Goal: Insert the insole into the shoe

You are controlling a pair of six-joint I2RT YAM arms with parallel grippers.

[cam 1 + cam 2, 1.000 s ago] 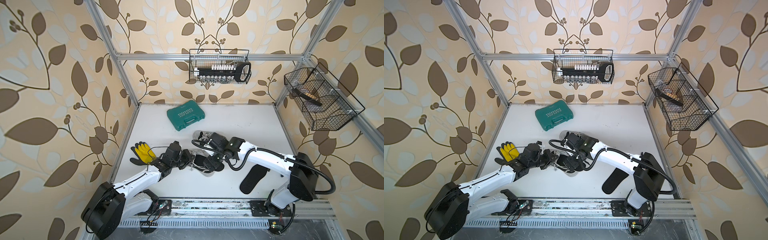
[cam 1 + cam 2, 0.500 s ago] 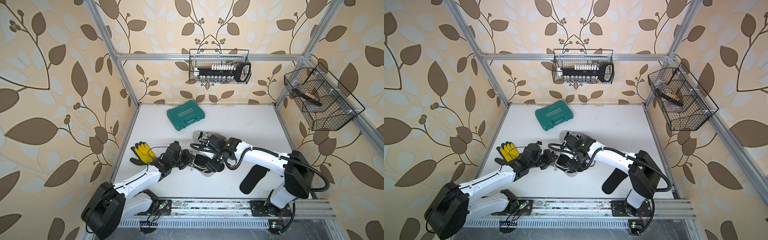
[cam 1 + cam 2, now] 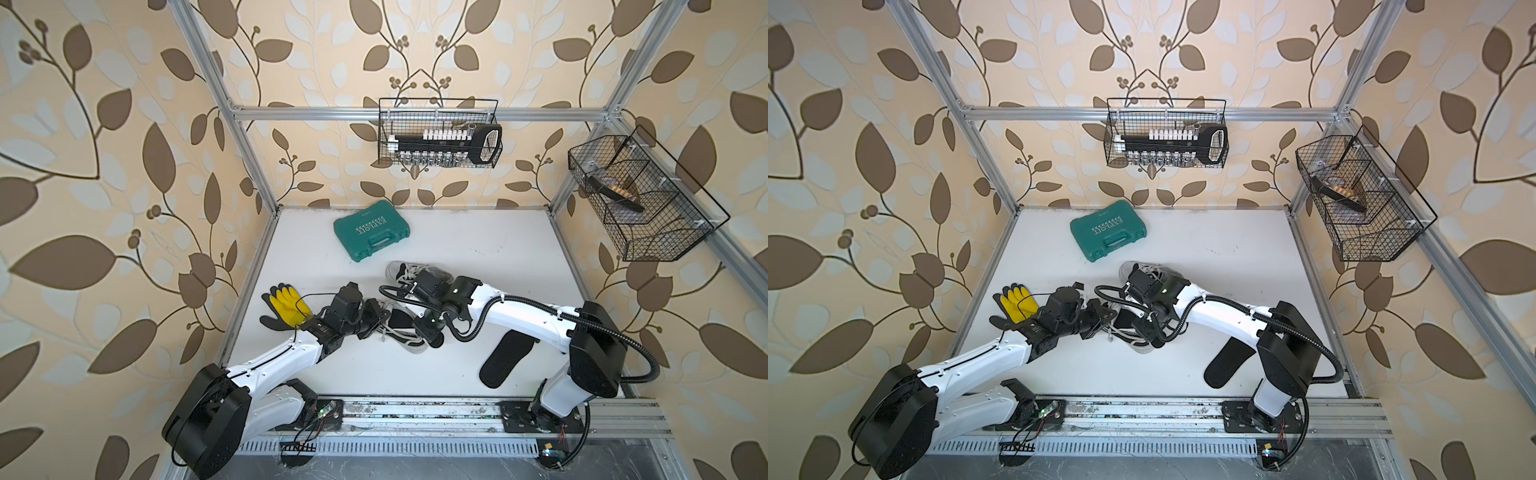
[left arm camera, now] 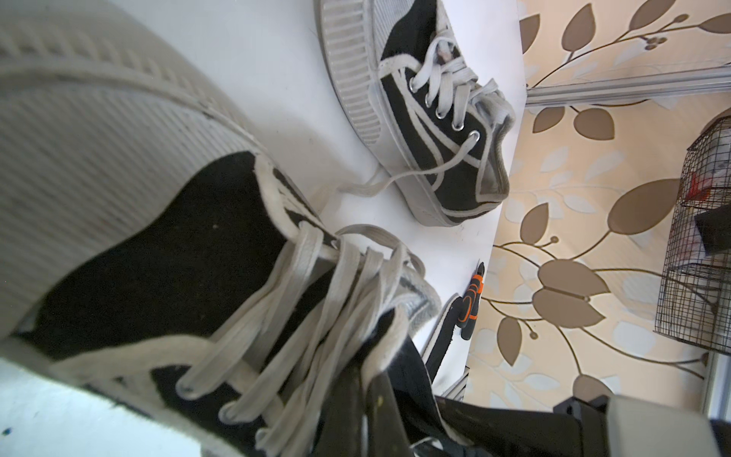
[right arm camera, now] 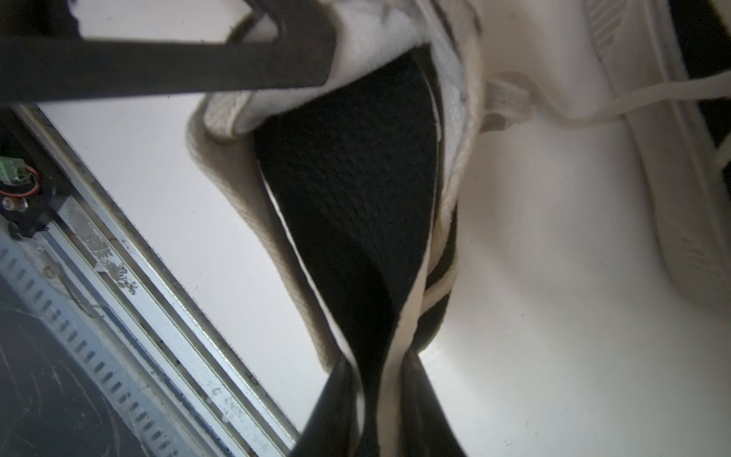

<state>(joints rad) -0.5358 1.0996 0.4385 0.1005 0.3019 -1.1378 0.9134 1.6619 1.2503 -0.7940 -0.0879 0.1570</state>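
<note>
A black canvas shoe (image 3: 405, 338) (image 3: 1133, 338) with white laces lies at mid-table between my two arms. My left gripper (image 3: 384, 318) (image 4: 366, 395) is shut on the edge of the shoe's (image 4: 166, 253) opening by the laces. The black insole (image 5: 348, 166) with a white rim lies in that opening. My right gripper (image 3: 417, 330) (image 5: 375, 380) is shut on the insole's near end, which is folded between the fingers. One left finger (image 5: 178, 67) shows pressing the shoe's white lining.
A second matching shoe (image 3: 401, 270) (image 4: 435, 130) lies just behind. Another loose black insole (image 3: 505, 359) (image 3: 1229, 361) rests at the front right. A green tool case (image 3: 371, 235) is at the back, yellow-black gloves (image 3: 284, 307) on the left. Two wire baskets (image 3: 438, 137) (image 3: 640, 195) hang on the walls.
My right gripper has closed from wide open onto the insole in the shoe and shifted slightly left. The left gripper kept its hold on the shoe.
</note>
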